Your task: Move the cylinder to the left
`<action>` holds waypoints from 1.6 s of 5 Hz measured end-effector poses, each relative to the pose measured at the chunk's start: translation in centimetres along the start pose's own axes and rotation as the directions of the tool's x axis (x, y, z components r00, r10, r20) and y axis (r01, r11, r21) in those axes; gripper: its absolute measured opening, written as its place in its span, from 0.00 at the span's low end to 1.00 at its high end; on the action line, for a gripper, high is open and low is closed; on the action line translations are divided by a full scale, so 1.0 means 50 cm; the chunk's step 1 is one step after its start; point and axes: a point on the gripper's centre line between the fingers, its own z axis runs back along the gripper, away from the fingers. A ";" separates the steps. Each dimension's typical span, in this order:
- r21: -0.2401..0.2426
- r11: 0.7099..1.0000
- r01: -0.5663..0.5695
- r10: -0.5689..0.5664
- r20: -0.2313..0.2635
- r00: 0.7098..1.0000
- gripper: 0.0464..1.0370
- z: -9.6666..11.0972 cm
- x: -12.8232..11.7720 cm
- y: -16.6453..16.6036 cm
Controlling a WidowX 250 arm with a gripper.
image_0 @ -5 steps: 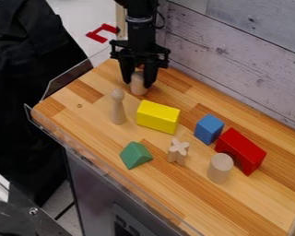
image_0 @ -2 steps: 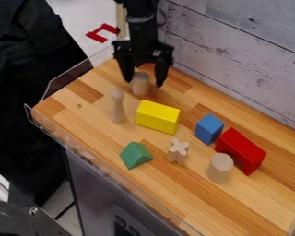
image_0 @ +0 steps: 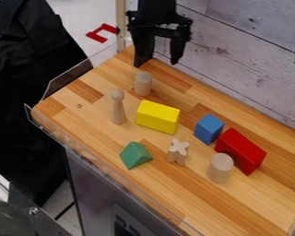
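Gripper [image_0: 156,63] fingers are hanging wide apart and empty near the wooden surface's [image_0: 248,203] far corner; the farther cylinder [image_0: 143,84] is standing upright below them, behind the yellow block [image_0: 157,116].

The claw [image_0: 162,61] hangs open above a wooden cylinder [image_0: 143,84], which stands upright on the table [image_0: 82,97] near a yellow block [image_0: 158,117].

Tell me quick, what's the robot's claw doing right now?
Claw: jaws open, holding nothing, above the table's far end, behind the small upright cylinder.
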 end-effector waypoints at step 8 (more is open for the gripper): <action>0.076 0.991 0.108 -0.107 -0.012 0.994 0.96 -0.034 -0.118 -0.147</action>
